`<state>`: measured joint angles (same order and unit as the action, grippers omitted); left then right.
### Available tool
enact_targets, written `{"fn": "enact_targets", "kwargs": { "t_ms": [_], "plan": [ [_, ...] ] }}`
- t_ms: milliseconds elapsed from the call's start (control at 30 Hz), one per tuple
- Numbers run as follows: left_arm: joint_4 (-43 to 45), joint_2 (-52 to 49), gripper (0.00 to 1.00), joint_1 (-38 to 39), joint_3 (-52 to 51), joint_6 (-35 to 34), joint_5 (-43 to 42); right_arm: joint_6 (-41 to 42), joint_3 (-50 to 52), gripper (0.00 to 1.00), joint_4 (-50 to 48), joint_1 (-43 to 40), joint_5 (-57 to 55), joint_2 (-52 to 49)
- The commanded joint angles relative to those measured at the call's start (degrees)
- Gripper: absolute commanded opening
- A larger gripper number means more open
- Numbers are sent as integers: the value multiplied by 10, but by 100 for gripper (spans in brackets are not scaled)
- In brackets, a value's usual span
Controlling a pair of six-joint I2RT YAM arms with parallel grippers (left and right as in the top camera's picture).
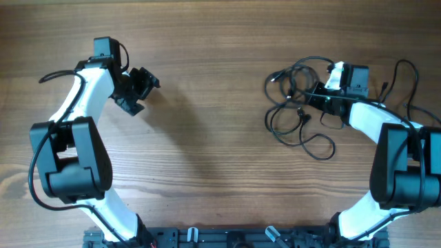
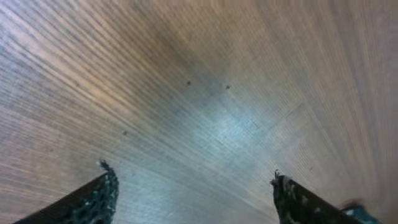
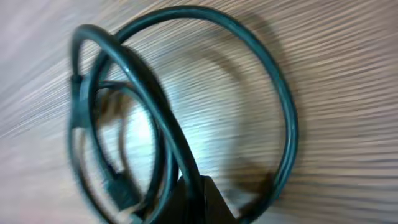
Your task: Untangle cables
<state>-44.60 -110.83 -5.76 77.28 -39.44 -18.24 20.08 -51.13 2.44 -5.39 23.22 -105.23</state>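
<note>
The cables (image 1: pixel 301 111) lie as a loose tangle of thin black loops on the right half of the wooden table. My right gripper (image 1: pixel 312 95) reaches into the tangle's upper part. In the right wrist view, looping cords (image 3: pixel 168 134) fill the frame and my right gripper (image 3: pixel 198 194) is shut, with one cord strand pinched between the fingertips. A small plug (image 3: pixel 118 186) lies left of the fingers. My left gripper (image 1: pixel 142 88) hovers over bare wood at the far left, well apart from the cables. It is open (image 2: pixel 191 175) with nothing between its fingers.
A separate loose black cable (image 1: pixel 412 72) arcs behind the right arm, near the tangle. An arm cable trails left of the left arm. The arm bases and a dark rail (image 1: pixel 227 238) line the front edge. Bare wood (image 1: pixel 213 103) separates the two grippers.
</note>
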Motion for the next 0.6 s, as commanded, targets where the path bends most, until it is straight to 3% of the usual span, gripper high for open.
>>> {"fn": "enact_targets", "kwargs": {
  "t_ms": [0,133,300,433,567],
  "plan": [
    [3,2,82,0,3,80,-22,-4,-19,5,15,3,139,9],
    [10,2,82,0,3,181,-130,-3,-19,5,42,3,189,67],
    [16,2,88,1,3,248,-251,-2,-19,5,98,17,192,158],
    [18,2,98,17,3,275,-303,-6,-19,5,111,58,192,207],
    [24,2,100,48,3,275,-309,-38,-19,5,89,110,239,212]
  ]
}}
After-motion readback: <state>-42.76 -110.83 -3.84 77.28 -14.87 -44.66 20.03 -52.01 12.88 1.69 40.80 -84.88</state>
